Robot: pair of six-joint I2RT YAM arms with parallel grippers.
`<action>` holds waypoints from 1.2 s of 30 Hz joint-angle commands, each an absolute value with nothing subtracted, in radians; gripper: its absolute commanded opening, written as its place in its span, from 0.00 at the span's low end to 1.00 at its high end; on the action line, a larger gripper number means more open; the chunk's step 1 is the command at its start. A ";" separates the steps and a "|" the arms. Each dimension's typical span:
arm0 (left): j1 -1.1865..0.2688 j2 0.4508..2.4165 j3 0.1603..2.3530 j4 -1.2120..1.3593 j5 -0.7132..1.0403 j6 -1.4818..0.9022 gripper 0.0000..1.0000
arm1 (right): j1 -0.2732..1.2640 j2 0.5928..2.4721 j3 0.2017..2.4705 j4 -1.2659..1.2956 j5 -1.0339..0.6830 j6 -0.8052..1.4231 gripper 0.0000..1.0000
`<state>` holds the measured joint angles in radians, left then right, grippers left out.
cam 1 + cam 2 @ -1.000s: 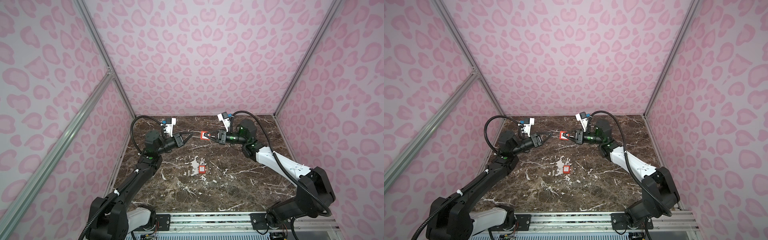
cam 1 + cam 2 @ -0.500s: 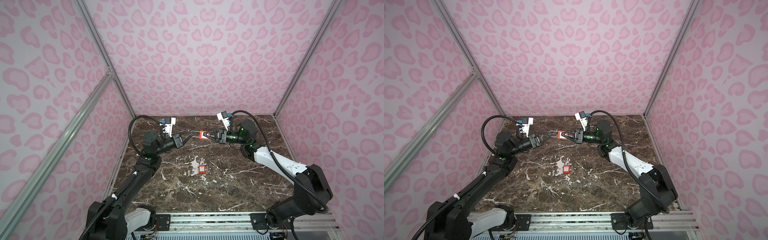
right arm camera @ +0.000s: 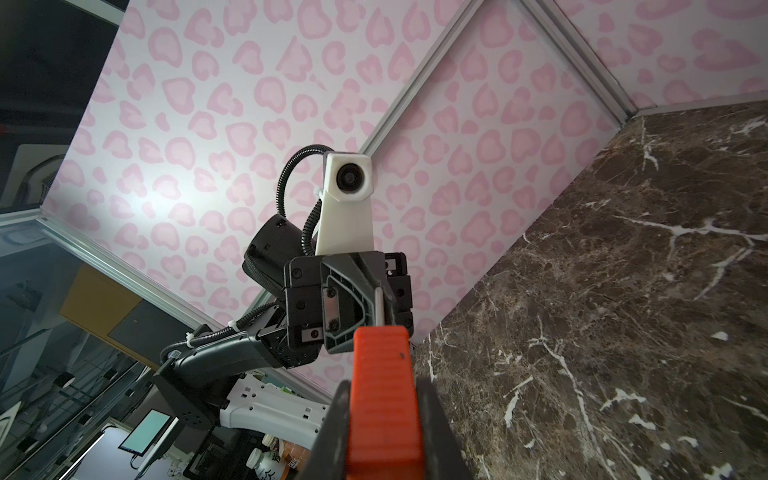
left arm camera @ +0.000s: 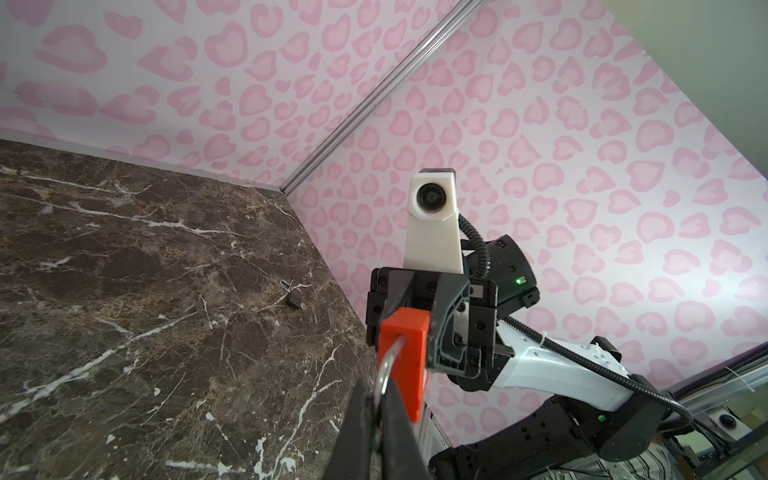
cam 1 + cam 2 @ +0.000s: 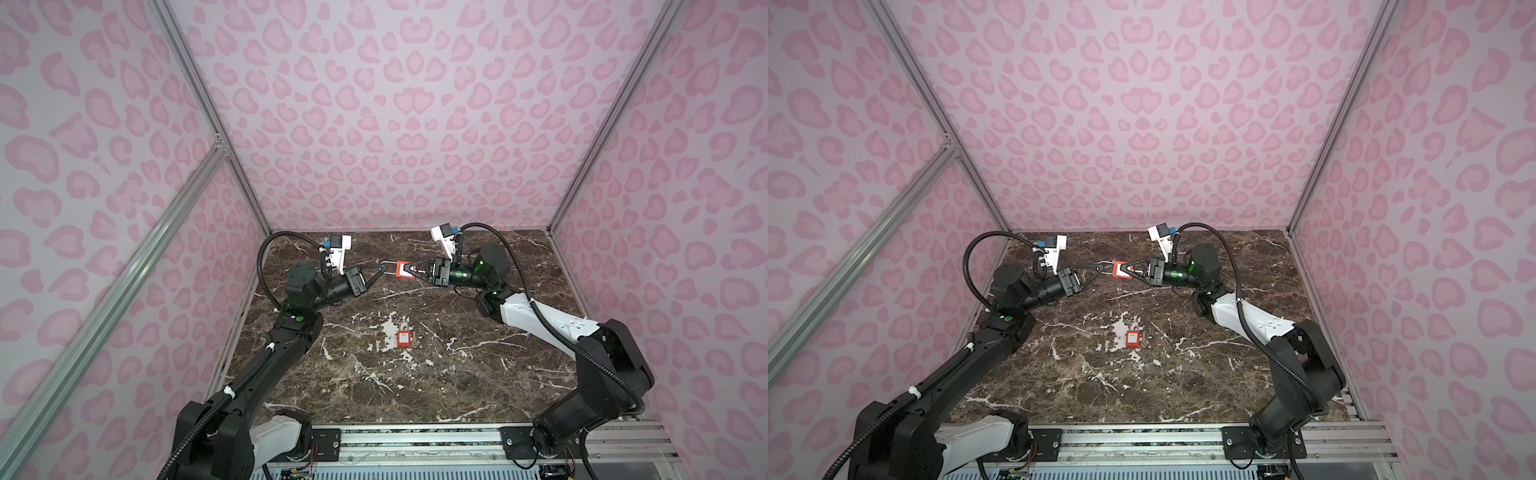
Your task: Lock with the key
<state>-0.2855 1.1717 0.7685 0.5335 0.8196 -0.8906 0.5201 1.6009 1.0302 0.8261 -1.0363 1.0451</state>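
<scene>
The right gripper (image 5: 411,269) clamps the red padlock (image 5: 401,269); the left gripper (image 5: 383,271) pinches its shackle (image 4: 385,365). Risk: an off-line push could jam the shackle or twist the padlock loose.

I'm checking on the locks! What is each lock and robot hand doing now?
Red plastic padlock: in the air, gripped by both hands.
Right hand: shut on its red body.
Left hand: shut on its silver metal shackle.
Second red padlock: lying on the brown marble table, untouched.
</scene>
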 commanded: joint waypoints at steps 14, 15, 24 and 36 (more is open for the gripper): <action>-0.323 1.144 0.770 0.592 0.839 -0.850 0.47 | 0.511 1.599 1.019 0.953 -0.985 1.123 0.00; -0.329 1.148 0.772 0.597 0.840 -0.850 0.47 | 0.513 1.599 1.019 0.960 -0.984 1.128 0.00; -0.367 1.184 0.812 0.611 0.855 -0.844 0.45 | 0.541 1.608 1.022 1.005 -0.989 1.157 0.01; -0.368 1.190 0.811 0.635 0.851 -0.847 0.32 | 0.560 1.620 0.999 1.068 -0.994 1.183 0.00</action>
